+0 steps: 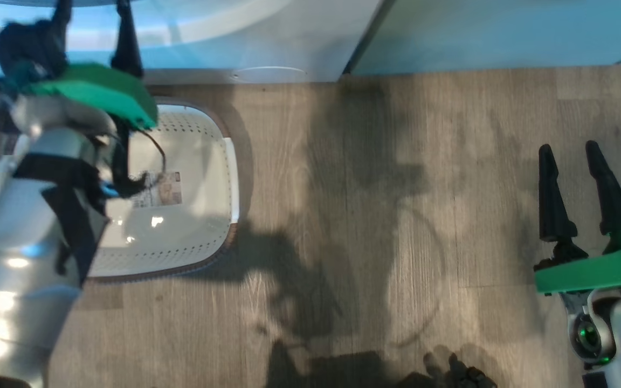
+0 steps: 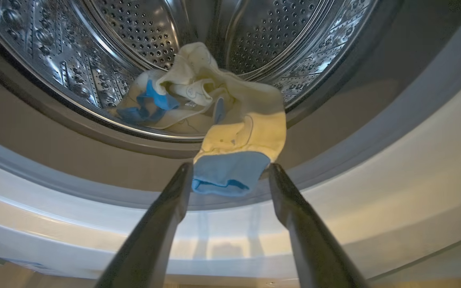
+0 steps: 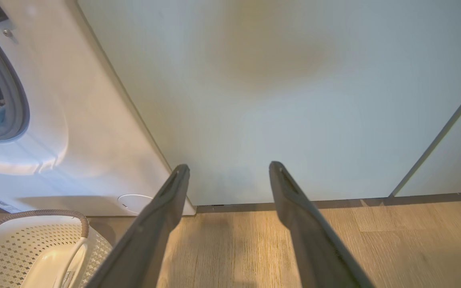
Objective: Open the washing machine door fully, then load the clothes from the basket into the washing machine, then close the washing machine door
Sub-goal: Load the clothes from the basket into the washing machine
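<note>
Loading stage, judged close to done — the basket [image 1: 197, 129], on the floor [image 1: 375, 215] just in front of the washing machine [image 3: 74, 120], shows its paper label [image 1: 162, 189] and no garment where the left arm leaves it uncovered. Clothes [image 2: 214, 92] lie at the front of the machine's drum [image 2: 142, 28]; one pale yellow garment hangs out over the drum lip and across the grey door seal [image 2: 34, 132], its blue cuff [image 2: 226, 176] drooping toward the machine's white front. Left pincer [image 2: 228, 172] stands at the drum mouth, fingers spread wide; the cuff sits between the tips, unclamped — nothing is held. Right pincer [image 1: 568, 148] hangs well to the right of the machine, before a pale cabinet panel [image 3: 274, 100], equally wide open and empty. Recommendation: clear the trailing garment off the seal before the door is swung; closing on the cuff and carrying it over the lip, deep into the drum, looks sounder than nudging, since soft fabric tends to fold and slide back. Release only once the cuff is past the lip. Clearances: the drum mouth is wide about the left fingers, but lip and seal lie directly beneath them, so withdrawal should run straight out. Floor to the machine's right is open; the basket stands close to the machine's foot and may lie in the way of the door or arm.
</note>
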### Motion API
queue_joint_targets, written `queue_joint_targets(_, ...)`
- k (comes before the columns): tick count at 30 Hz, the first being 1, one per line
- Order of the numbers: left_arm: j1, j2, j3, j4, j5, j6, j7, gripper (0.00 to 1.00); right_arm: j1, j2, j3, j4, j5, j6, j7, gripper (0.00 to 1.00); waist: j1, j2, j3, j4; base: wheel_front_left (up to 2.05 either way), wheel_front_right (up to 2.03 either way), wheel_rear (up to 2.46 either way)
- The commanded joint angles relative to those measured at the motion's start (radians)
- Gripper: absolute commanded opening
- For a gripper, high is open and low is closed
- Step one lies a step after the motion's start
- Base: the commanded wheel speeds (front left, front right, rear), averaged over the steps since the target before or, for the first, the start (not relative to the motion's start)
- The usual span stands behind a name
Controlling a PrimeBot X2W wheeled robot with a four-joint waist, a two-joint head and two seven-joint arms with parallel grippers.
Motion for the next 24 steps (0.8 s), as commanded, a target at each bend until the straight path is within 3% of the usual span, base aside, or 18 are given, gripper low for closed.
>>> queue_joint_targets(1, -0.038, 0.056, 0.043, -0.025, -0.013, -0.009, 0.021, 1.0, -0.008, 0.0, 0.018, -0.028, 0.006, -0.003, -0.009, 1.0, -0.0001, 0.0, 0.008, -0.01, 0.0, 0.0, 0.0)
queue_joint_targets(8, -0.143, 0.124, 0.049, -0.016, -0.039, -0.038, 0.179, 1.0, -0.026, 0.016, 0.034, -0.028, 0.019, -0.003, -0.009, 1.0, -0.0001, 0.0, 0.026, -0.038, 0.0, 0.0, 0.0)
queue_joint_targets(24, -0.294, 0.167, 0.044, 0.101, -0.142, -0.089, 0.484, 1.0, -0.035, 0.033, 0.053, -0.015, 0.043, -0.003, -0.009, 1.0, -0.0001, 0.0, 0.046, -0.089, 0.0, 0.0, 0.0)
